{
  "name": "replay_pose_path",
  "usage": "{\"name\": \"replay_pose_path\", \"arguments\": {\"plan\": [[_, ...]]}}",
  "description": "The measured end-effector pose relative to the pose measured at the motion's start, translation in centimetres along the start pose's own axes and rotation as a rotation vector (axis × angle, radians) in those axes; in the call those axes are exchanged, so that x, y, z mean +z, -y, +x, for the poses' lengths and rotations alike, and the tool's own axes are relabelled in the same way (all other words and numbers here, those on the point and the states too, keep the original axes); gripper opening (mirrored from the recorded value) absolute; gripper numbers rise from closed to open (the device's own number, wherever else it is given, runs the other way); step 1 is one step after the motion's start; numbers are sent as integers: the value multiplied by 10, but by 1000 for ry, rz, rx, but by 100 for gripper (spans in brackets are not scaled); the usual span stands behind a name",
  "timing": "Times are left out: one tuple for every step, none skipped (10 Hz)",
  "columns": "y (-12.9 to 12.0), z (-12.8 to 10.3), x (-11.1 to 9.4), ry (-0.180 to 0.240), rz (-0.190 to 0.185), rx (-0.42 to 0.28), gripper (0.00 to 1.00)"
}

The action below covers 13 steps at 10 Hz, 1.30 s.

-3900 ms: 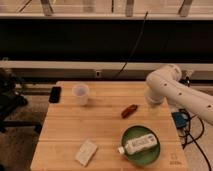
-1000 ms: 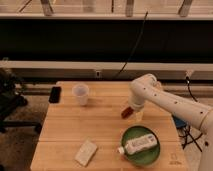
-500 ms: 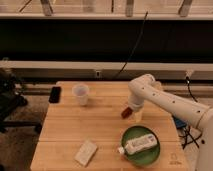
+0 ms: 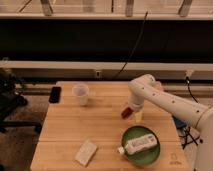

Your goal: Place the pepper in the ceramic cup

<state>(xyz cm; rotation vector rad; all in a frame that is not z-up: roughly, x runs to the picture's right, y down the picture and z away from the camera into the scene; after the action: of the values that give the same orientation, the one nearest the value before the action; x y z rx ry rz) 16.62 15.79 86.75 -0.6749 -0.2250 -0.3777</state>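
One gripper (image 4: 134,114) is seen low over the right half of the table (image 4: 65,131), at the end of the white arm (image 4: 167,102). It is right at the pepper (image 4: 126,112). Whether the pepper is clamped or only touched cannot be told. The pepper is seen tilted, just left of the gripper and just behind the plate (image 4: 128,137). It is well apart from the cup (image 4: 80,94), which stands upright near the back left of the table.

Risks, as judged:
- The pepper is glossy and curved, so it could be squeezed out of a shallow or off-centre pinch and dropped on the table.
- A long carry to the left is needed. With a weak hold, the pepper could be lost on the way.
- The cup looks light and could be knocked over or pushed off its spot if its rim is struck on approach.
- The pepper looks about as long as the cup is wide. If it is released flat, it could be left lying across the rim or could roll off. A tip-down release is judged safer.
- The plate and the bottle (image 4: 141,144) on it lie near the gripper and could be nudged by a low swing.

Counts:
- Pepper: one.
- Cup: one.
- Green plate: one.
- White bottle: one, lying on the plate.
- Dark phone (image 4: 55,94): one, at the left edge.
- Pale packet (image 4: 86,152): one, at front left.
- Arm: one.
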Motion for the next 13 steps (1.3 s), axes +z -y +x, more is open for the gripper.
{"name": "replay_pose_path", "arguments": {"plan": [[0, 0, 1, 1, -1, -1, 80], [0, 1, 1, 2, -2, -3, 80], [-1, 1, 2, 2, -4, -5, 80], [-1, 1, 2, 3, -5, -6, 80], [0, 1, 3, 4, -5, -8, 80], [0, 2, 4, 4, -6, -10, 80], [0, 2, 4, 5, -7, -11, 80], [0, 2, 5, 5, -8, -12, 80], [-1, 2, 6, 5, -11, -14, 77], [-1, 3, 6, 5, -11, -15, 74], [-1, 3, 6, 5, -13, -17, 74], [-1, 3, 7, 6, -14, -19, 77], [-1, 3, 7, 5, -14, -20, 77]]}}
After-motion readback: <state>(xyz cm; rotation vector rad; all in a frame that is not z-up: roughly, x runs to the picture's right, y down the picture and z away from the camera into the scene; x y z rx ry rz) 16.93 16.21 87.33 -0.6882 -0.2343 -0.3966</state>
